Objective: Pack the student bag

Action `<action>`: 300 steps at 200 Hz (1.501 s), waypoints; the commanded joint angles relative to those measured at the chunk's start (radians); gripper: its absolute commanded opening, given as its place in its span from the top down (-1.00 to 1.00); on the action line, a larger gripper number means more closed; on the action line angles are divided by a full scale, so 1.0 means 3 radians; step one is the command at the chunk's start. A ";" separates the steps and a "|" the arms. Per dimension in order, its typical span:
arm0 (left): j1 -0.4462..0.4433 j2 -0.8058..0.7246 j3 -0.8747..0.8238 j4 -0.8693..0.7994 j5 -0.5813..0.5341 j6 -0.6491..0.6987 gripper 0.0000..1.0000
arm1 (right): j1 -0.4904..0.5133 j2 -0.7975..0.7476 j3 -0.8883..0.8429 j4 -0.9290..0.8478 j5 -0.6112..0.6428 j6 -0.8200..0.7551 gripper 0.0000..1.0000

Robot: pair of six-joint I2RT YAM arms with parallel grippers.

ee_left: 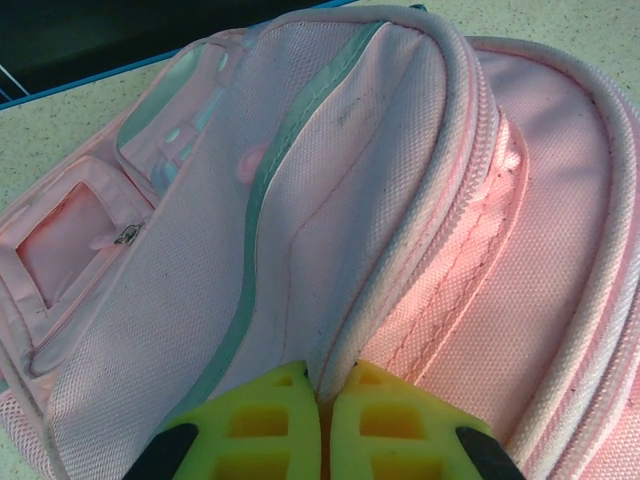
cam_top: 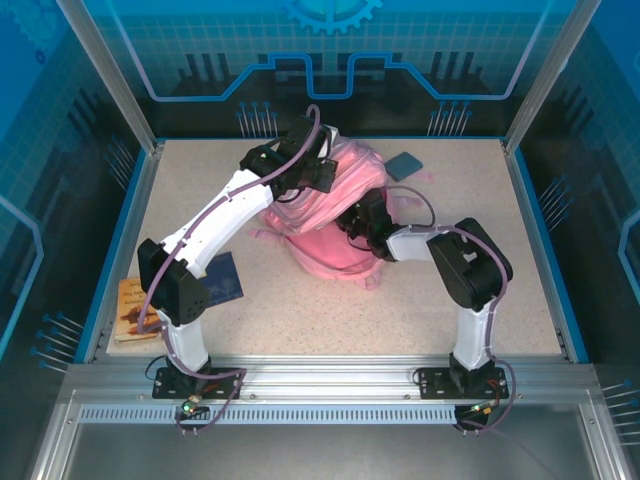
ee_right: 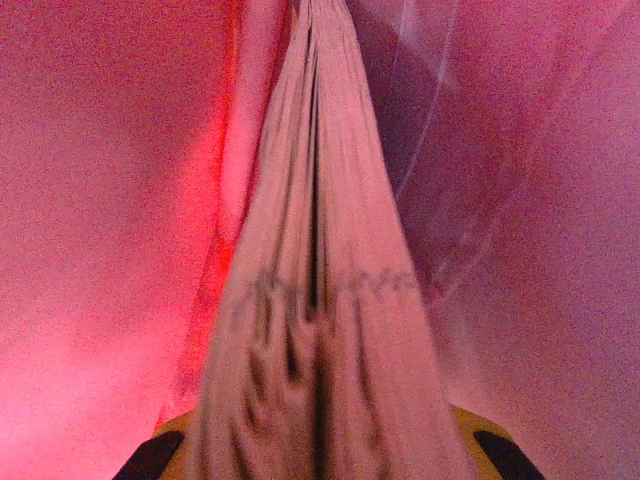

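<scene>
student bag (cam_top: 322, 245), speckled table (cam_top: 300, 312), blue enclosure walls (cam_top: 60, 120)

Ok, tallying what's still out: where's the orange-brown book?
Top view: the orange-brown book lies at the table's near-left edge, just left of the left arm's base.

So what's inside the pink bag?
The right hand reaches into the bag and is shut on a book. Around it is just pink lining. The bag's walls hide whether anything else is packed in there.
</scene>
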 commanded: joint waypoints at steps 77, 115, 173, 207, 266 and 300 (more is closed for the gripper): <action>0.0022 -0.0216 0.0145 0.0241 0.0038 -0.0141 1.00 | -0.0042 0.0145 0.0273 0.0182 -0.0288 0.0122 -0.07; 0.0108 -0.0166 0.0100 0.0297 0.0082 -0.0230 1.00 | -0.0165 -0.0405 -0.0043 -0.0347 -0.0474 -0.0012 0.35; 0.0132 -0.0048 0.0127 0.0343 0.0186 -0.0255 1.00 | -0.0288 -0.1014 -0.0787 -0.0645 -0.0663 -0.0021 0.14; 0.0151 -0.0076 -0.0039 0.0359 0.0180 -0.0268 1.00 | -0.0326 -0.1559 -0.1051 -0.1038 -0.0548 -0.0220 0.24; 0.0169 -0.0113 -0.0532 0.0450 0.0622 -0.0438 0.84 | -0.0412 -0.2806 -0.1125 -0.3195 0.0926 -0.0922 -0.07; 0.0174 -0.0225 -0.0876 0.0573 0.1031 -0.0636 0.02 | -0.0416 -0.3263 -0.1002 -0.3659 0.1382 -0.1238 -0.49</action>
